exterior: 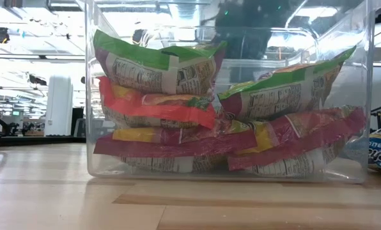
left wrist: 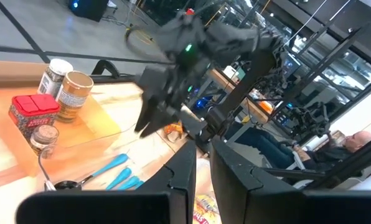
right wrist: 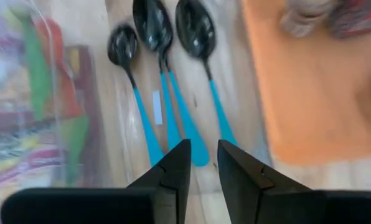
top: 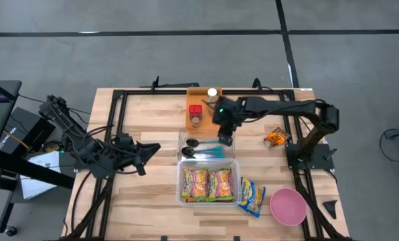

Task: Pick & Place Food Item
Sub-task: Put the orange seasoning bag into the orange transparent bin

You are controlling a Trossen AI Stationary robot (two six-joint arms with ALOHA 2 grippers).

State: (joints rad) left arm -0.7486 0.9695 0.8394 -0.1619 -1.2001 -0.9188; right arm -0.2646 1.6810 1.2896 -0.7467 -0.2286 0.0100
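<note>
Several snack packets [top: 208, 183] lie in a clear bin [top: 181, 182] at the table's near middle; the low view shows them stacked inside it [exterior: 178, 108]. A blue and yellow packet [top: 252, 196] lies on the table to the right of the bin. An orange packet [top: 277, 138] lies farther right. My right gripper [top: 225, 139] hovers over four blue-handled black spoons [right wrist: 164, 74], its fingers close together and empty [right wrist: 203, 146]. My left gripper [top: 152, 148] waits at the left, shut and empty [left wrist: 203, 149].
An orange tray [top: 194, 92] with spice jars and a red tin stands at the far middle. A pink bowl [top: 288, 205] sits at the near right. The spoons lie in a clear tray [top: 183, 136] just beyond the bin. A black frame [top: 119, 100] runs along the table's edges.
</note>
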